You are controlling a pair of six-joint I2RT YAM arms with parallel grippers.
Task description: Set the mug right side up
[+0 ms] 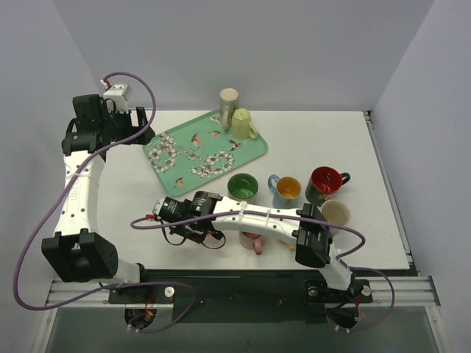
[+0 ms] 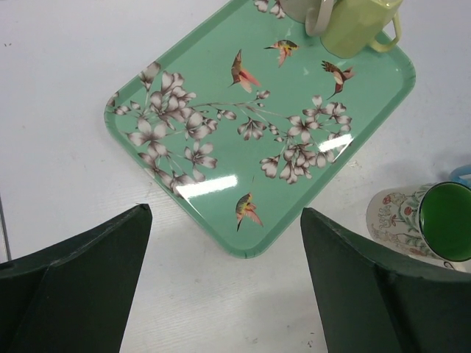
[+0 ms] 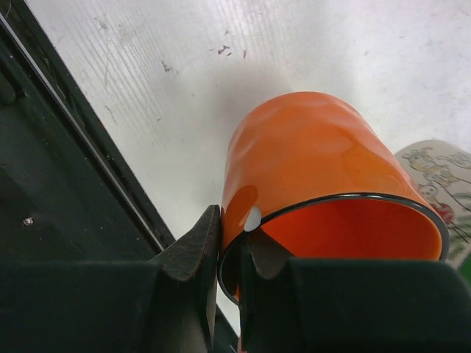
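White table [image 1: 316,140] carries a floral tray [image 1: 185,157] and several mugs [image 1: 324,182]
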